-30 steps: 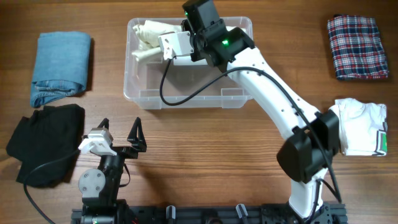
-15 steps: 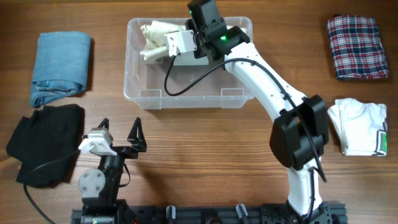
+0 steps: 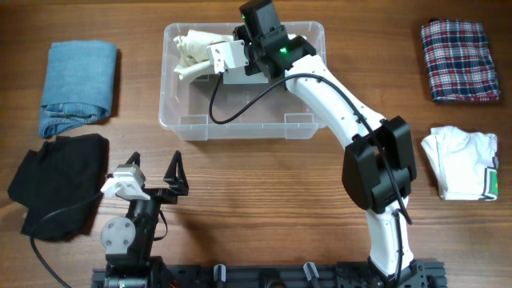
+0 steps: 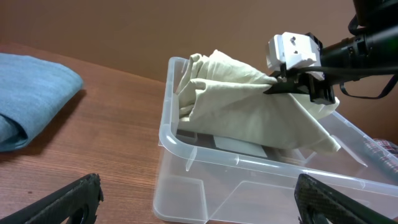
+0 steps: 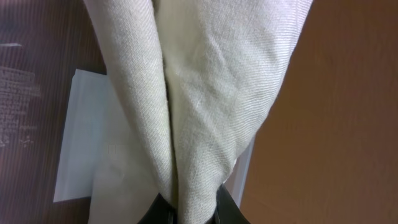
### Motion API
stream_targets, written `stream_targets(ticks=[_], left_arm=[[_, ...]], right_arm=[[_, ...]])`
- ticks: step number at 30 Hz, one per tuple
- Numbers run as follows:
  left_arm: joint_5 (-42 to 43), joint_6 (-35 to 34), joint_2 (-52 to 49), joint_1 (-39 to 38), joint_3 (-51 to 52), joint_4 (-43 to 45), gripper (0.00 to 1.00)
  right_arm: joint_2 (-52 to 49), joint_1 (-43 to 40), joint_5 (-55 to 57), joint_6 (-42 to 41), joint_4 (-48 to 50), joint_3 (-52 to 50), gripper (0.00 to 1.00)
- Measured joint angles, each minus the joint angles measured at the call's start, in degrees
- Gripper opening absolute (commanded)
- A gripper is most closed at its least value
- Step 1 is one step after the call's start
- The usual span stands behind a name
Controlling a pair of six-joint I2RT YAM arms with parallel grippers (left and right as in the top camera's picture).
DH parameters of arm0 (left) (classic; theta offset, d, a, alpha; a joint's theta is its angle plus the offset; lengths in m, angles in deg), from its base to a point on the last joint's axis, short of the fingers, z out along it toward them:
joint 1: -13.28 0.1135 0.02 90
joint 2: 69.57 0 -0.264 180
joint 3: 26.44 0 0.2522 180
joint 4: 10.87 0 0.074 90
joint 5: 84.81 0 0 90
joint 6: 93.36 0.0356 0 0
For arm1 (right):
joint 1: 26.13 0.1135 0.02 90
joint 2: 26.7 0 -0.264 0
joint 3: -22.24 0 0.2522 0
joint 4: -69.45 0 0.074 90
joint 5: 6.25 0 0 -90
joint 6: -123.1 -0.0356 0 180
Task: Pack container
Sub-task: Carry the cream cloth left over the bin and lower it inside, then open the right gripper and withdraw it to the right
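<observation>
1. My right gripper [image 4: 281, 86], jaws clamped on the cream cloth [image 4: 230, 90], hangs it over the far-left corner of the clear bin [image 3: 240, 128] at mid-table, seemingly to lower it inside.
2. My left gripper [image 3: 154, 168] idles by the near edge, jaws apart.

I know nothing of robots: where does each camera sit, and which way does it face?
Overhead: above the table, looking straight down; left arm and right arm show.
Left wrist: low, facing the container side-on; its open jaws edge the bottom.
Right wrist: looks along the cream garment pinched in its jaws.
Shared: all three show that garment.
</observation>
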Motion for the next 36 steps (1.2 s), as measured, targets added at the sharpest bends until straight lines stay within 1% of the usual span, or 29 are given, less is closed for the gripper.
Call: stream_targets(ticks=[4, 5, 6, 7, 8, 9, 10, 13, 16, 20, 22, 23, 24, 25, 26, 27, 29, 31, 32, 36], left_arm=[[0.0, 0.0, 0.0, 0.0, 0.0, 0.0, 1.00], [0.0, 0.0, 0.0, 0.0, 0.0, 0.0, 1.00], [0.0, 0.0, 0.0, 0.0, 0.0, 0.0, 1.00], [0.0, 0.0, 0.0, 0.0, 0.0, 0.0, 1.00], [0.0, 0.0, 0.0, 0.0, 0.0, 0.0, 1.00], [0.0, 0.0, 0.0, 0.0, 0.0, 0.0, 1.00], [0.0, 0.0, 0.0, 0.0, 0.0, 0.0, 1.00], [0.0, 0.0, 0.0, 0.0, 0.0, 0.0, 1.00], [0.0, 0.0, 0.0, 0.0, 0.0, 0.0, 1.00], [0.0, 0.0, 0.0, 0.0, 0.0, 0.0, 1.00], [0.0, 0.0, 0.0, 0.0, 0.0, 0.0, 1.00], [0.0, 0.0, 0.0, 0.0, 0.0, 0.0, 1.00], [0.0, 0.0, 0.0, 0.0, 0.0, 0.0, 1.00], [0.0, 0.0, 0.0, 0.0, 0.0, 0.0, 1.00], [0.0, 0.0, 0.0, 0.0, 0.0, 0.0, 1.00], [0.0, 0.0, 0.0, 0.0, 0.0, 0.0, 1.00], [0.0, 0.0, 0.0, 0.0, 0.0, 0.0, 1.00], [0.0, 0.0, 0.0, 0.0, 0.0, 0.0, 1.00], [0.0, 0.0, 0.0, 0.0, 0.0, 0.0, 1.00], [0.0, 0.0, 0.0, 0.0, 0.0, 0.0, 1.00]], right_arm=[[-0.3, 0.0, -0.2, -0.3, 0.1, 0.0, 0.04], [-0.3, 0.0, -0.2, -0.8, 0.1, 0.0, 0.11], [-0.3, 0.0, -0.2, -1.2, 0.1, 0.0, 0.29], [-0.3, 0.0, -0.2, -2.0, 0.0, 0.0, 0.43], [-0.3, 0.0, -0.3, -2.8, -0.3, 0.0, 0.67], [-0.3, 0.0, -0.5, -3.4, -1.0, 0.0, 0.80], [-0.2, 0.1, -0.6, -4.2, -2.4, 0.2, 0.86], [-0.1, 0.6, -0.8, -6.1, -6.9, 0.5, 0.88], [0.8, 2.1, -0.8, -7.9, -14.3, 0.5, 0.88], [7.4, 5.7, -0.8, -13.1, -26.0, 0.5, 0.86], [11.9, 7.6, -0.9, -15.7, -28.4, 0.5, 0.85], [14.1, 8.3, -1.3, -17.4, -28.7, 0.5, 0.78], [16.4, 9.0, -2.1, -19.3, -28.6, 0.7, 0.73], [18.2, 9.4, -3.0, -21.1, -28.2, 1.1, 0.66], [19.6, 9.4, -3.6, -22.7, -27.3, 1.6, 0.64], [20.2, 9.2, -3.8, -24.0, -26.9, 1.9, 0.65], [20.4, 8.4, -3.9, -27.3, -26.7, 2.0, 0.88], [20.1, 6.8, -3.9, -32.3, -26.7, 2.0, 0.97], [20.1, 5.9, -4.0, -34.5, -26.8, 2.0, 1.00], [20.1, 0.2, -5.9, -42.3, -28.1, 2.0, 1.00]])
